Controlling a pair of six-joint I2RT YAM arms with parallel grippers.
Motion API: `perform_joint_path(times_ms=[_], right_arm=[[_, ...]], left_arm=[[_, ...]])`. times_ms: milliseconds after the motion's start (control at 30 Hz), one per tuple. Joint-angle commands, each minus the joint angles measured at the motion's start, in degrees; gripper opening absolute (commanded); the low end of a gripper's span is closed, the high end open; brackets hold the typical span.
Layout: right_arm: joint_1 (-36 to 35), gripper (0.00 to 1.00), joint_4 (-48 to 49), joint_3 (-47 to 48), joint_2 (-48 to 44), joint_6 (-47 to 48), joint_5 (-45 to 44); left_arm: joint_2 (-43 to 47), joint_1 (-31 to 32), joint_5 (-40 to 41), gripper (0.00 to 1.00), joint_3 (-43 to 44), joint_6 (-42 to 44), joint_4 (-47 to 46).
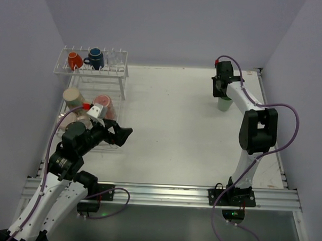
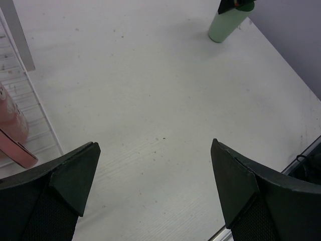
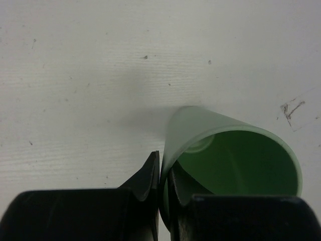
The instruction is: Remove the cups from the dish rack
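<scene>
Mugs remain in the rack (image 1: 116, 59) at far left: orange mug (image 1: 74, 59) and blue mug (image 1: 94, 58) sit on the upper shelf, and cream mug (image 1: 74, 98) and pink mug (image 1: 103, 103) on the lower tray. One more pale mug (image 1: 80, 118) shows only as a sliver behind our left arm.

Our left gripper (image 1: 123, 136) hangs high at the tray's near right corner, empty, its jaws spread wide and aimed out over the bare table (image 1: 171, 126). In its wrist view the pink mug (image 2: 12, 125) lies outside the left finger (image 2: 70, 175), off to that side and cut by the frame, so we cannot read its long axis or find its handle. We judge this arm the nearer one for anything in the rack, but it would need to swing left to face the mugs.

Far right, our right gripper (image 1: 222, 94) reaches down from above onto the green cup (image 1: 224, 104), which appears to stand upright on the table near the back right corner, well apart from the rack. Its jaws are pinching the cup's back left wall, one finger inside and one outside. The cup (image 3: 230, 150) opens toward the wrist camera, long axis vertical. Its handle is not visible in any view, but the base shows, resting on the table. We judge release comes next.
</scene>
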State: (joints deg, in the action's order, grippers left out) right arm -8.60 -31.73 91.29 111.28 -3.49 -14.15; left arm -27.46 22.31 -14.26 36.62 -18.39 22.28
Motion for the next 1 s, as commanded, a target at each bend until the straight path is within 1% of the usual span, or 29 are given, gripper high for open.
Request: perform_joint_path(times_ms=[0,133,267,367,567,600,667,700,733,800,833,867,900,933,967], right_arm=[[-0.19,0.00,-1.67,2.41,-0.46,2.96,1.14],[-0.10,0.03,-1.59,2.05,0.07,2.96,0.97],[0.16,0.10,-1.50,1.88,-0.98,2.52,1.49],[0.43,0.13,-1.58,1.35,-1.51,2.34,1.23],[0.95,0.30,-1.50,1.35,-3.00,1.38,1.50],[1.04,0.31,-1.58,1.44,-3.70,1.38,1.58],[1.04,0.44,-1.67,1.61,-4.41,1.29,1.41],[1.04,0.46,-2.46,1.88,-5.11,0.77,1.32],[1.04,0.54,-2.99,2.49,-5.63,0.41,1.23],[1.04,0.67,-4.04,2.93,-7.04,-0.81,1.49],[1.13,0.73,-4.13,2.85,-9.13,-1.34,2.02],[1.13,0.83,-4.05,2.58,-10.46,-1.87,2.63],[1.13,0.87,-3.61,1.62,-11.78,-2.92,3.51],[1.04,0.91,-3.35,0.92,-14.66,-3.45,6.30],[0.96,0.97,-2.99,0.22,-16.00,-3.89,7.72]], left_arm=[[0.13,0.37,1.69,1.00,-0.23,0.64,-0.75],[-0.75,0.11,3.10,1.00,-0.06,0.29,-0.31],[-1.28,-0.24,4.06,1.00,0.12,0.03,0.04],[-1.45,-0.77,4.68,1.00,0.12,-0.15,0.13],[-2.07,-0.95,7.58,1.00,0.56,-0.59,0.22],[-2.33,-0.95,8.10,1.00,0.90,-0.50,0.30],[-3.29,-0.95,9.51,1.00,1.34,-0.59,0.65],[-3.82,-0.95,10.12,1.00,1.78,-0.59,0.74],[-4.78,-0.95,11.70,1.00,2.22,-0.68,0.83],[-5.84,-0.95,13.02,1.00,3.54,-1.64,0.75],[-6.89,-0.95,13.90,1.00,4.15,-1.99,0.66],[-7.42,-0.95,14.26,1.00,4.86,-2.78,0.66],[-8.47,-0.95,16.00,1.00,6.43,-3.14,0.66],[-8.92,-0.95,17.76,1.00,7.32,-3.75,0.92],[-9.27,-0.95,18.73,1.00,8.28,-4.02,1.01]])
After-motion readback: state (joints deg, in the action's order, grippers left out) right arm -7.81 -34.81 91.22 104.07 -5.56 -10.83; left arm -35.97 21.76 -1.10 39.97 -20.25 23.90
